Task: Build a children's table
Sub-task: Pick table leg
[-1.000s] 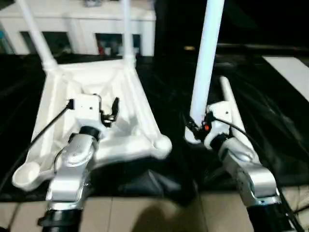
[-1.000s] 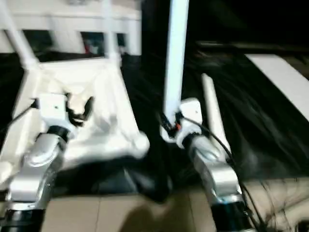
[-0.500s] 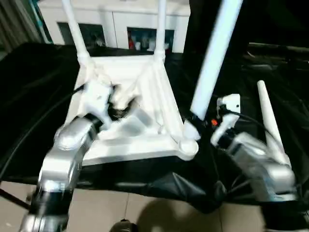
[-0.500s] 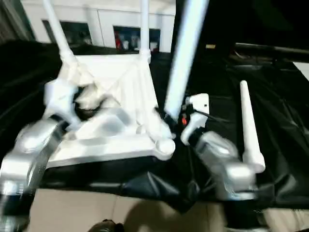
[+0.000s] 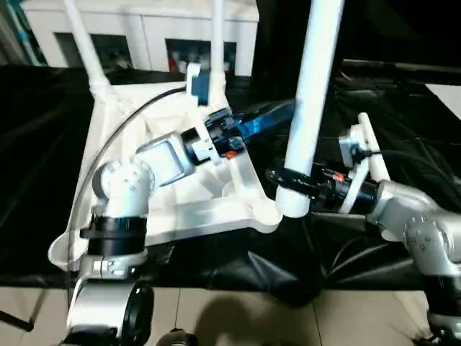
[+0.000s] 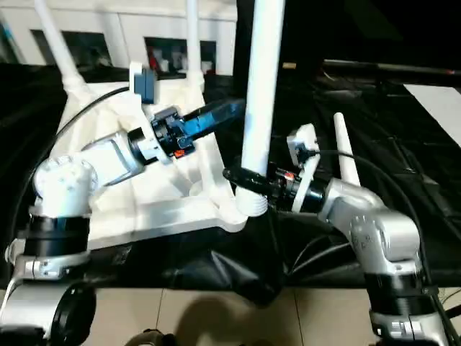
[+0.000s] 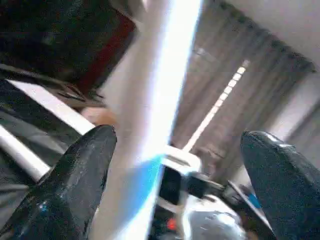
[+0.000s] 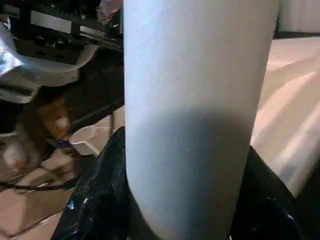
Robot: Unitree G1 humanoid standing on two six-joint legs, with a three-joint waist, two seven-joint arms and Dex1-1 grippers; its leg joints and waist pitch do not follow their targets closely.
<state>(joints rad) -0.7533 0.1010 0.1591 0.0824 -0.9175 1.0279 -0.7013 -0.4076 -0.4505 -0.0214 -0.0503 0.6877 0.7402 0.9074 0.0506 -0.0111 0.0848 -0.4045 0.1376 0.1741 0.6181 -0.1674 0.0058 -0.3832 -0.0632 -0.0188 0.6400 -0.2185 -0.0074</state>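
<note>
The children's table tabletop (image 5: 191, 216) lies upside down on black cloth, ribbed side up. Two white legs (image 5: 85, 47) (image 5: 217, 29) stand in its far corner sockets. My right gripper (image 5: 288, 179) is shut low on a third leg (image 5: 313, 79) and holds it upright, its flared foot at the near right corner socket (image 5: 270, 213). My left gripper (image 5: 263, 115) reaches across the tabletop to that same leg and is open. In the left wrist view, the leg (image 7: 160, 100) runs between the spread fingers (image 7: 75, 190). Another leg (image 6: 344, 148) lies on the cloth behind my right wrist.
A white cabinet (image 5: 144, 21) stands behind the work table. A flat white board (image 5: 446, 97) lies at the far right on the black cloth (image 5: 374, 245). The cloth hangs over the table's front edge above beige floor tiles (image 5: 288, 324).
My left arm has swung from over the tabletop across to the held leg, and its fingers have spread wider. My right gripper has kept the leg and brought it to the corner socket. The camera shifted.
</note>
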